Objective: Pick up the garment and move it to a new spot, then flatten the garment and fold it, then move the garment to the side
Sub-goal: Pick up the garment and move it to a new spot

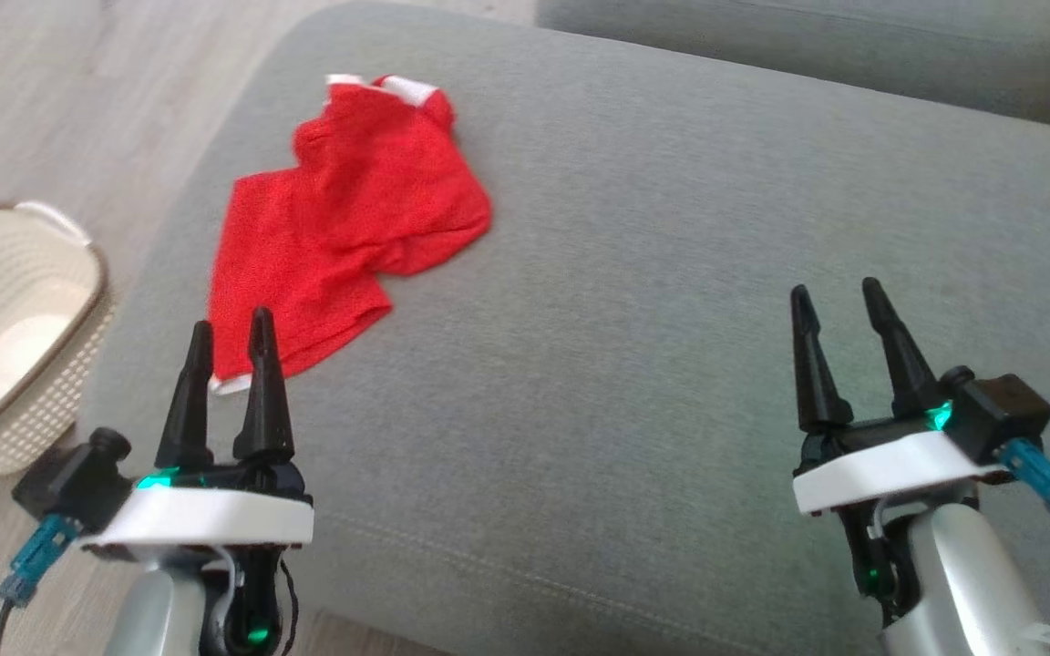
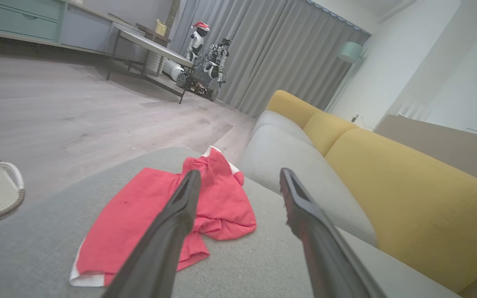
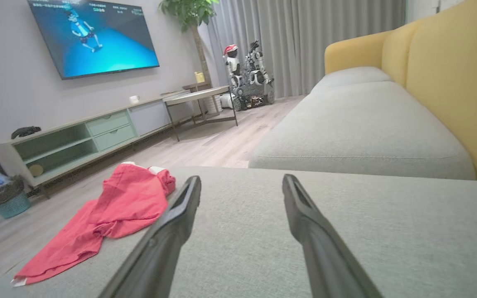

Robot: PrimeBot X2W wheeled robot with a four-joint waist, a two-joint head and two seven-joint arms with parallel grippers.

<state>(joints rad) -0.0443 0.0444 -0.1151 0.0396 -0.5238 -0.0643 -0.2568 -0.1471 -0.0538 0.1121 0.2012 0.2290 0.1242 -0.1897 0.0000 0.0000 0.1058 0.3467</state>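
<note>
While both arms hover over the grey sofa cushion [image 1: 671, 301], I see the red garment [image 1: 352, 219] lying crumpled near the cushion's left edge, with white trim at both ends. My left gripper [image 1: 231, 321] is at its near hem, jaws spread wide and empty. My right gripper [image 1: 835, 288] is well apart from it, jaws also wide, holding nothing. A pale basket [image 1: 15, 310] stands on the floor to the left.

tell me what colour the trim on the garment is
White trim on the red garment, at the top edge and near hem; clearest in the head view.
</note>
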